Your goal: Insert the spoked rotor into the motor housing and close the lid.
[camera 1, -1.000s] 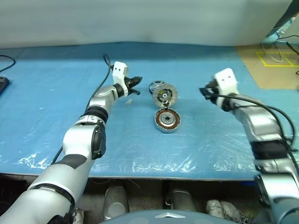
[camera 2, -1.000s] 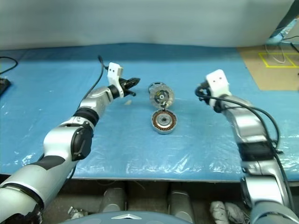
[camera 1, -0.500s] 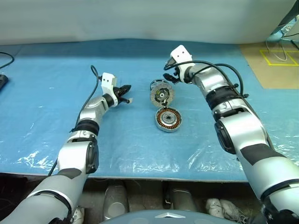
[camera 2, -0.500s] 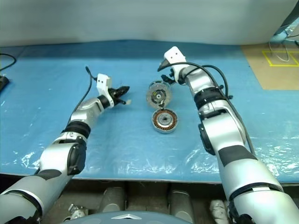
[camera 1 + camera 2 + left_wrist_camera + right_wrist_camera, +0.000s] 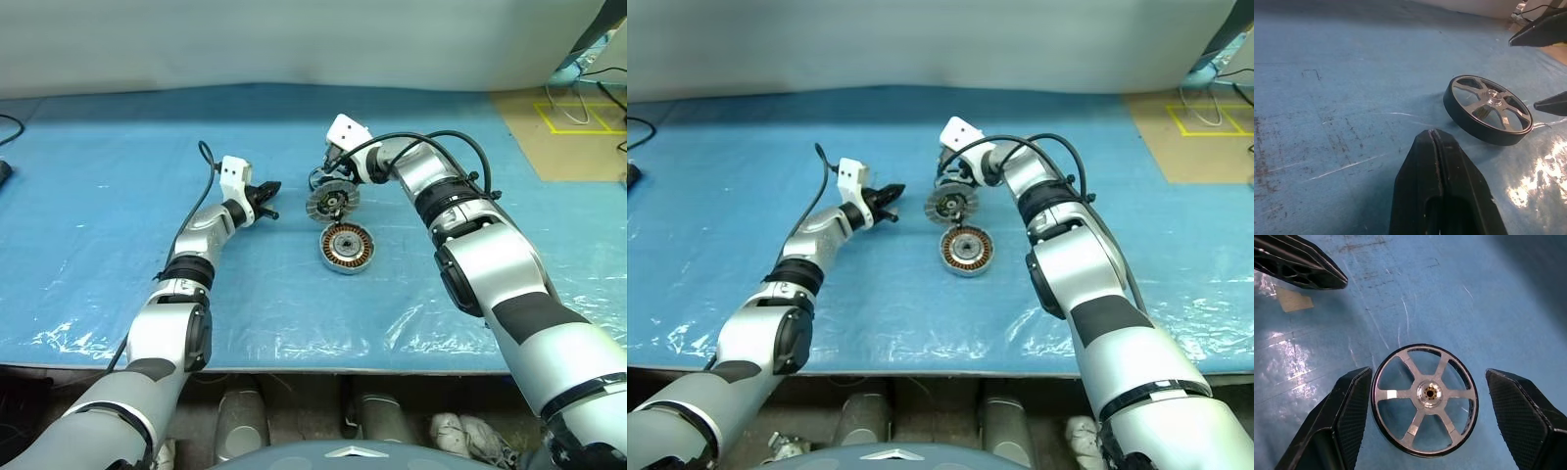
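Note:
The spoked rotor (image 5: pixel 1425 399), a dark-rimmed wheel with silver spokes, lies flat on the blue table. My right gripper (image 5: pixel 1428 378) hangs open just above it, one finger on each side and neither touching the rim. In the head views the right gripper (image 5: pixel 319 177) is at the far side of the lid (image 5: pixel 331 201), a pale ribbed disc. The motor housing (image 5: pixel 345 248) with its copper windings sits just in front of the lid. My left gripper (image 5: pixel 266 188) is shut on nothing, a short way left of the rotor (image 5: pixel 1488 110) and pointing at it.
A blue plastic-covered sheet (image 5: pixel 118 255) covers the table. A small tan scrap of tape (image 5: pixel 1295 298) lies near the left gripper's tips. A brown patch of the table top with yellow lines (image 5: pixel 573 122) shows at the far right. A dark cable (image 5: pixel 8 122) lies at the left edge.
My right arm has swung in from the right to over the rotor, and its fingers have spread wider. The left gripper has stayed shut and sunk slightly.

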Motion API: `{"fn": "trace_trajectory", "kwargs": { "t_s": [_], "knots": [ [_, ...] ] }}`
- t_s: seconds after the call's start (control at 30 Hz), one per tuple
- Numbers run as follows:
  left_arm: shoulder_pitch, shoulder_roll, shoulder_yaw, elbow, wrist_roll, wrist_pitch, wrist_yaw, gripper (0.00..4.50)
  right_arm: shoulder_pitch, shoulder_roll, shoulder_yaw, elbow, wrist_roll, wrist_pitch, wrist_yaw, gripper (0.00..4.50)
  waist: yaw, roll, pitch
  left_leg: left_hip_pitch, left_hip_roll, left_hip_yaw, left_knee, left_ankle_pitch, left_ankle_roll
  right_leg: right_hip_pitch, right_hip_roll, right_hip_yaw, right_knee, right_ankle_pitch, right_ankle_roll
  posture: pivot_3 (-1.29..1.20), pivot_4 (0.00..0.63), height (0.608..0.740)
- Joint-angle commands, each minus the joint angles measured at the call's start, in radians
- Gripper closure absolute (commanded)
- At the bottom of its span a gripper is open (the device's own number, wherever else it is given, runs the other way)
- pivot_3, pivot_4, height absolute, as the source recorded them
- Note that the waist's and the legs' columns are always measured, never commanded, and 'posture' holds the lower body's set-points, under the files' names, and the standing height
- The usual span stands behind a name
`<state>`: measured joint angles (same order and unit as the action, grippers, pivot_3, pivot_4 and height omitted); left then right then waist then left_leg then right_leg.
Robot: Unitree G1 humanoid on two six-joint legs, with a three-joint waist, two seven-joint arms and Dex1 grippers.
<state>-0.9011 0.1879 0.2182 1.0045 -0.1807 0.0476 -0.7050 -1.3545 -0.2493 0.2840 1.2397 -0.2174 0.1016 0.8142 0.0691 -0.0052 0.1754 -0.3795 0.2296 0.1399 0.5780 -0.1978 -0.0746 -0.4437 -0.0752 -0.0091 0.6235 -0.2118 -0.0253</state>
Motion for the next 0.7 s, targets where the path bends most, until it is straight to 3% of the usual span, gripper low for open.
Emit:
{"fn": "trace_trajectory", "kwargs": {
  "t_s": [0.03, 0.27, 0.7],
  "knots": [
    [0.003, 0.004, -0.011, -0.032, -0.009, -0.013, 0.003, 4.5, -0.022, -0.004, 0.034, 0.01, -0.06, -0.038, -0.018, 0.61, 0.001, 0.0, 0.0, 0.0, 0.0, 0.0, 0.0, 0.0, 0.0, 0.0, 0.0, 0.0, 0.0, 0.0, 0.0, 0.0, 0.15, 0.74],
    [0.007, -0.002, -0.017, -0.035, -0.015, -0.009, 0.016, 4.5, -0.002, 0.013, 0.048, 0.056, -0.118, -0.036, -0.131, 0.61, 0.0, 0.0, 0.0, 0.0, 0.0, 0.0, 0.0, 0.0, 0.0, 0.0, 0.0, -0.001, 0.0, 0.0, -0.001, 0.0, 0.15, 0.74],
    [0.017, -0.013, -0.036, -0.046, -0.012, -0.006, 0.017, 4.5, 0.025, 0.053, 0.054, 0.07, -0.167, -0.044, -0.145, 0.61, 0.0, 0.0, 0.0, 0.0, 0.001, 0.0, 0.0, 0.0, 0.0, 0.0, 0.0, -0.001, 0.0, -0.001, -0.002, 0.0, 0.15, 0.74]
  ]
}}
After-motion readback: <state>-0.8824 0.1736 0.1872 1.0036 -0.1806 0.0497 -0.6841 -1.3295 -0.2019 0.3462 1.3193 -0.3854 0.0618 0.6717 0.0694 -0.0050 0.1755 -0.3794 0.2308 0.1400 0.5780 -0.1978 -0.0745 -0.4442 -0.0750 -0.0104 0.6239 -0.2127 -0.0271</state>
